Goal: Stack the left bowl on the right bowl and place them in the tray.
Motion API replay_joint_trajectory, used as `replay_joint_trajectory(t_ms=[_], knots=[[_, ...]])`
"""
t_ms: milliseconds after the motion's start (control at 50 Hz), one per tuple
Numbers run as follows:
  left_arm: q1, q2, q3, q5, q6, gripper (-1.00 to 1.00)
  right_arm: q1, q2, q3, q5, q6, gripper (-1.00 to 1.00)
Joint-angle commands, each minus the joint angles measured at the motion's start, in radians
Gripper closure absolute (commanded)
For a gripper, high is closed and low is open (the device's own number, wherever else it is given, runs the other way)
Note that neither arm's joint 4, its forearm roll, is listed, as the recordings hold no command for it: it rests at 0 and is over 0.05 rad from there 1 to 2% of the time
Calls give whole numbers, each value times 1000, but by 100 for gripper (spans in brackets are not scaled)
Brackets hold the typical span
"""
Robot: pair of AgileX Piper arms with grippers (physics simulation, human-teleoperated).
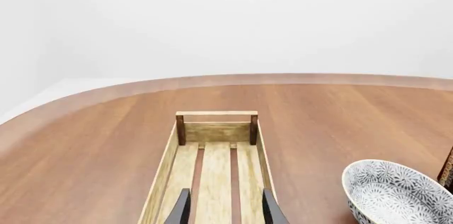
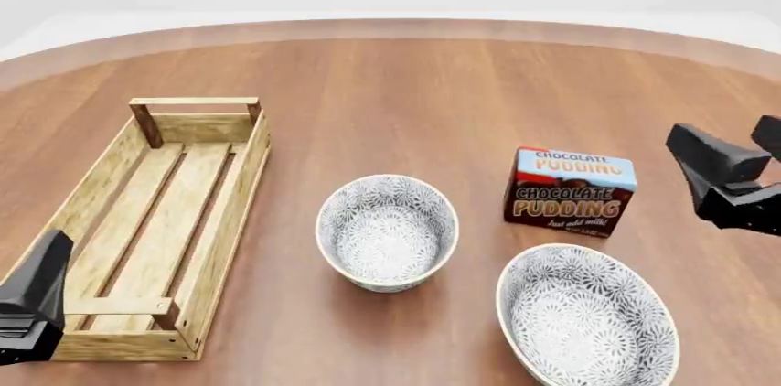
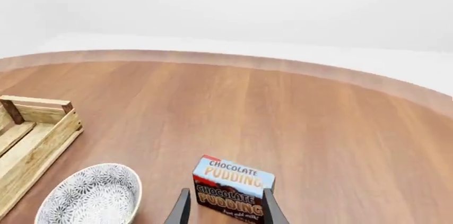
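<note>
We see the left bowl (image 2: 387,231) standing on the desk (image 2: 415,93) just right of the tray (image 2: 232,212), with the right bowl (image 2: 587,316) nearer us and rightward, its near rim cut off. Our left gripper (image 1: 225,209) hovers over the tray's near end, fingers parted and empty, so that bowl lies forward and to its right. Our right gripper (image 3: 223,208), likewise spread and empty, hangs just right of the chocolate pudding box (image 2: 570,191).

Grey-floral white bowls (image 2: 387,231) — light-wood tray (image 2: 232,208).
</note>
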Motion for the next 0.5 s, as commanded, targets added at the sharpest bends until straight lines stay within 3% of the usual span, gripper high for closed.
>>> replay_joint_trajectory(t_ms=[20,220,400,500], knots=[[0,0,0,0,0,-100,156,377,-292,90,21,-100],[0,0,0,0,0,-100,265,644,-532,196,-9,-100],[0,0,0,0,0,-100,387,872,-647,261,-39,-100],[0,0,0,0,0,-100,398,974,-687,275,-61,-100]])
